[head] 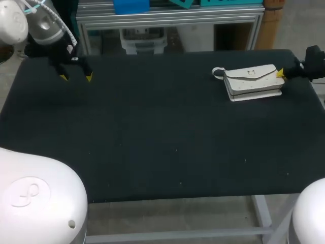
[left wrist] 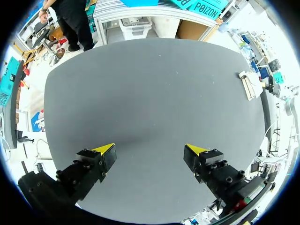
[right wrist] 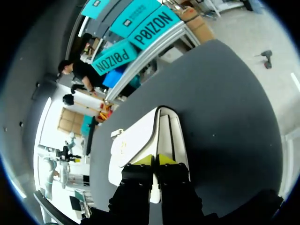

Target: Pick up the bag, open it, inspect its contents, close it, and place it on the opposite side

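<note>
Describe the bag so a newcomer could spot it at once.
On the black table, look to the far right side, beside the right gripper. The bag is small, white and flap-fronted, with a loop at one end, pale against the dark tabletop.

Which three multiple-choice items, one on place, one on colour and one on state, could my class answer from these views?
1. Where on the table does the bag lie?
A) near left corner B) far right part C) dead centre
2. What colour is the bag?
A) white B) red C) black
3. How is the left claw?
A) shut on the bag B) open and empty C) shut on a cloth
Answers: 1 B, the head view shows it far right; 2 A, its flap and sides are white; 3 B, its yellow tips stand apart over bare table.
</note>
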Available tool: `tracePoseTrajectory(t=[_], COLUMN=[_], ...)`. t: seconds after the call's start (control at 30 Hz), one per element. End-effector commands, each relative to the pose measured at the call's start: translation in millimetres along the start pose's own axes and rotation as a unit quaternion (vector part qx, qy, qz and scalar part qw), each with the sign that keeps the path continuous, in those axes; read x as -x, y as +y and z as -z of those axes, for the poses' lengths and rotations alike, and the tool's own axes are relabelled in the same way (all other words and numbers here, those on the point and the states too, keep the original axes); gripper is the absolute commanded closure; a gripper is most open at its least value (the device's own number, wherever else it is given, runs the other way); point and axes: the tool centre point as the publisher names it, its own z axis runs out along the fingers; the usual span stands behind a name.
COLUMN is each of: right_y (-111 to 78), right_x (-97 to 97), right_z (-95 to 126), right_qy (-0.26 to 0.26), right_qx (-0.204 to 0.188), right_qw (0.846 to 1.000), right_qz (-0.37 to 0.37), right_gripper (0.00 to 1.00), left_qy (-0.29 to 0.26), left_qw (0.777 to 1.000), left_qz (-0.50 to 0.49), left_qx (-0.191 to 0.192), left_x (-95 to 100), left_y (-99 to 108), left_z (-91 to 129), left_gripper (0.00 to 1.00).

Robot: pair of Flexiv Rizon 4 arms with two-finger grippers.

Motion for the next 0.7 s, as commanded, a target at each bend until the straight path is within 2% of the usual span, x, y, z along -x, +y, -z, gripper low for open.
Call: tracePoseTrajectory(t=[0.03,0.3,0.53,0.7], right_y=[20.4,46.0,62.2,68.5], right_x=[21.4,42.4,67.2,75.6], right_z=[9.1,22.4,33.3,39.1], right_qy=[0.027,0.023,0.012,0.006], right_qx=[-0.018,0.010,0.026,0.037], right_qw=[0.999,1.000,0.999,0.999], right_qz=[-0.001,-0.011,-0.027,-0.036], right_gripper=[1.00,1.00,1.00,1.00], left_qy=[0.004,-0.005,-0.013,-0.024], left_qw=[1.000,1.000,1.000,1.000], left_qz=[-0.005,0.003,0.002,0.001], left_qx=[0.008,0.012,0.019,0.015], left_x=[7.1,13.2,19.1,25.7], left_y=[-9.4,-21.0,-28.8,-32.9], left_z=[0.7,1.3,2.4,5.4], left_gripper=[0.00,0.00,0.00,0.00])
